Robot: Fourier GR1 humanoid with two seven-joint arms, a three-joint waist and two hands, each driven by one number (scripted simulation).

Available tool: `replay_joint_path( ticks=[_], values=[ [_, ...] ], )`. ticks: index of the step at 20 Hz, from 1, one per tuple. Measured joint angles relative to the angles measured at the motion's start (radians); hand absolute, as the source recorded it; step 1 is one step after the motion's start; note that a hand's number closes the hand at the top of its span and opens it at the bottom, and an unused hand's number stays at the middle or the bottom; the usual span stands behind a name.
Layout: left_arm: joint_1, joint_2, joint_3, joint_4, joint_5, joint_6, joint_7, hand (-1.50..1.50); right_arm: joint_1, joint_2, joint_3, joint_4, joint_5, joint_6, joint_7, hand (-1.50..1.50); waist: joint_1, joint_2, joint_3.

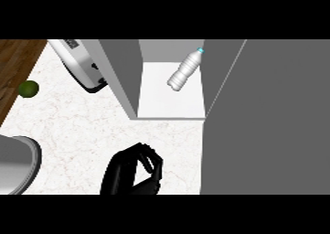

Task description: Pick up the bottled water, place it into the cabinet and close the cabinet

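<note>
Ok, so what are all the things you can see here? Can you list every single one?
Bottled water: one, clear with a blue cap, lying tilted inside the open cabinet.
Cabinet: one, grey with a white floor, top middle.
Cabinet door: one, grey, open at the right.
Toaster-like appliance: one, white and black, top left.
Round fruit: one, green, far left.
Round pot-like thing: one, grey, lower left edge.
Counter: one, white marble.
Robot hand: one, black, fingers curled, bottom middle, holding nothing.

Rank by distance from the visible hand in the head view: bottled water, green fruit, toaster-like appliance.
From the hand, low centre; which hand it is cannot be told:
1. Appliance, up-left beside the cabinet.
2. Bottled water, leaning inside the open cabinet.
3. Green fruit, far left by the counter's edge.
2 and 3 are too close to call.
</note>
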Motion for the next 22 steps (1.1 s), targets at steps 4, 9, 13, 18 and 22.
replay_joint_path(
  ticks=[4,9,13,18,22],
  values=[
    [0.079,0.116,0.027,-0.099,0.011,-0.035,0.004,1.50,0.015,-0.018,0.015,-0.001,0.003,0.052,0.009,1.50,0.000,0.000,0.000],
    [0.155,0.242,0.091,-0.185,0.041,-0.086,-0.001,1.50,0.020,-0.042,0.079,-0.005,0.008,0.132,0.025,1.50,-0.001,-0.002,-0.001],
    [0.214,0.330,0.161,-0.251,0.088,-0.143,-0.018,-1.50,0.026,-0.022,0.122,-0.012,0.012,0.177,0.012,1.50,-0.006,-0.005,-0.002],
    [0.282,0.411,0.245,-0.322,0.158,-0.203,-0.028,-1.50,0.013,-0.020,0.159,-0.020,0.019,0.205,0.007,1.50,-0.002,-0.009,-0.005],
    [0.333,0.474,0.323,-0.346,0.202,-0.241,-0.043,-1.50,0.005,-0.029,0.209,-0.023,0.025,0.218,0.024,1.50,0.003,-0.011,-0.008]
  ],
)
